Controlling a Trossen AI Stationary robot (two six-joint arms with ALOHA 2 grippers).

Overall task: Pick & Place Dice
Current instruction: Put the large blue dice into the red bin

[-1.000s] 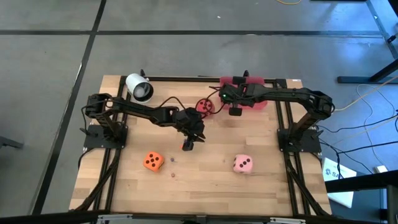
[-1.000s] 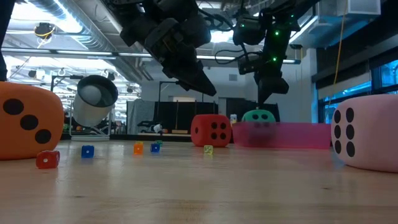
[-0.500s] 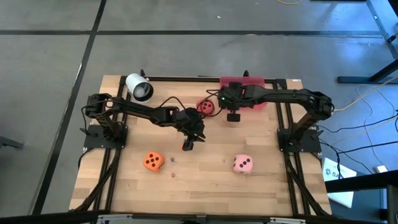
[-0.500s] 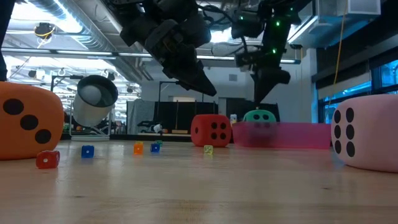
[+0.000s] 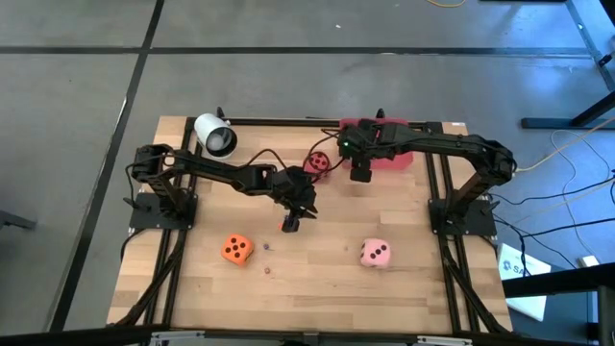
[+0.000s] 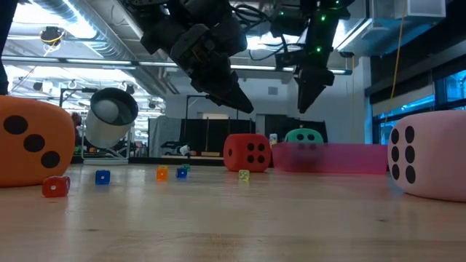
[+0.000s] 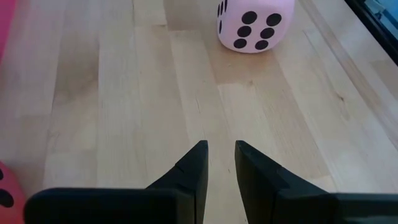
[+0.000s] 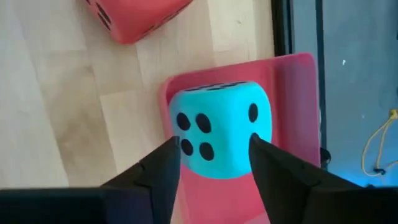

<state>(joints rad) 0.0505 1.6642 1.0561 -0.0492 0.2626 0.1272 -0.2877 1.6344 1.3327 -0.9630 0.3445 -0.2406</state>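
Note:
The green die (image 8: 217,127) lies in the red tray (image 8: 292,68) at the table's far right; it also shows in the low view (image 6: 303,135). My right gripper (image 8: 214,163) hangs open above it, a finger on either side and clear of it (image 6: 304,102). The red die (image 5: 317,163) rests on the wood just left of the tray (image 5: 399,159). The orange die (image 5: 235,249) and the pink die (image 5: 375,253) sit nearer the front edge. My left gripper (image 7: 219,158) hovers over the table's middle (image 5: 291,223), with a narrow gap and nothing in it.
A white cylinder (image 5: 215,135) lies at the far left. Several tiny coloured cubes (image 6: 102,177) are scattered on the wood between the big dice. Bare wood lies between the orange and pink dice.
My right gripper has risen a little above the tray, turned at the wrist, and spread its fingers apart. The green die has stayed in the tray.

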